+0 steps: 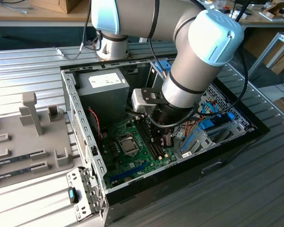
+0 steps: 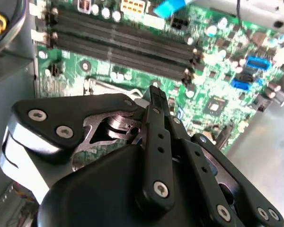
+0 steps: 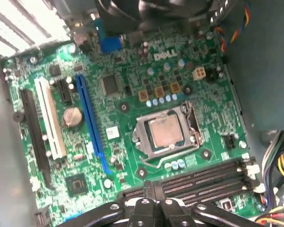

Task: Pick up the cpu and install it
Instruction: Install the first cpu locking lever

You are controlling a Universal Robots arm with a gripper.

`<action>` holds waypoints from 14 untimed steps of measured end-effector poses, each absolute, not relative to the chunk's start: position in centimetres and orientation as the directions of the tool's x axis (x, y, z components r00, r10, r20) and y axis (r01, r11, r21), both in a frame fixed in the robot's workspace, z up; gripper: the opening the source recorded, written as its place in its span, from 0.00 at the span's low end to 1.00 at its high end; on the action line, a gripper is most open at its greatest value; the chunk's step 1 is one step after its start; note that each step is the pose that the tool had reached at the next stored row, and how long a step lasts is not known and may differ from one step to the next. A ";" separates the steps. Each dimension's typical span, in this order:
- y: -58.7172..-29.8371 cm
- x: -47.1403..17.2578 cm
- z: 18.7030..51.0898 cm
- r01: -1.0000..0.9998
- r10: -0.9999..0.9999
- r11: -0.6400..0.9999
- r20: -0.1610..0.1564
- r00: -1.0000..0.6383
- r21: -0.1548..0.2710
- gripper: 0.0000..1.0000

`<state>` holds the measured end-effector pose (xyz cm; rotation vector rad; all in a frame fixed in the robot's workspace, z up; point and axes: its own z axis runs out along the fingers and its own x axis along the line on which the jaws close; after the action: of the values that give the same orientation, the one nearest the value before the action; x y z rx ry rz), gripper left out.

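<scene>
1. End effector (image 3: 149, 201) hangs inside the open case (image 1: 236, 142), above the memory slots (image 3: 203, 182) of the motherboard (image 3: 132, 61); its fingers are closed together, tips touching, and they hold nothing.
2. In the second wrist view the fingertips (image 2: 157, 97) meet in one thin point over the green board.
3. Cpu (image 3: 165, 131) lies flat in its socket frame (image 3: 142, 142) on the motherboard, silver top up, just beside the memory slots and apart from the end effector. In the exterior view the cpu (image 1: 128, 144) sits to that view's left of the arm's wrist (image 1: 180, 90).
4. A blue slot (image 3: 91, 125) and a white slot (image 3: 49, 118) run along the board, further from the socket.
5. A grey box with a white label (image 1: 104, 82) stands in the case behind the socket.
6. The case rests on a ribbed metal tabletop (image 1: 28, 61); a grey fixture (image 1: 33, 123) with two memory sticks (image 1: 16, 161) lies at the exterior view's left.
</scene>
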<state>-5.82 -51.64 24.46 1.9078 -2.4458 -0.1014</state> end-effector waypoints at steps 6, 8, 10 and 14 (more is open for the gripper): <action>-50.8 -5.8 22.4 -0.967 -0.970 0.243 -0.006 -0.244 0.075 0.11; -50.7 -5.8 21.9 -0.967 -0.970 0.243 -0.006 -0.244 0.075 0.11; -50.8 -6.0 20.0 -0.967 -0.970 0.243 -0.004 -0.244 0.075 0.11; -50.7 -6.6 20.1 -0.967 -0.970 0.243 -0.006 -0.244 0.075 0.11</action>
<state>-6.58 -50.73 20.08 1.9058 -2.4440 -0.0973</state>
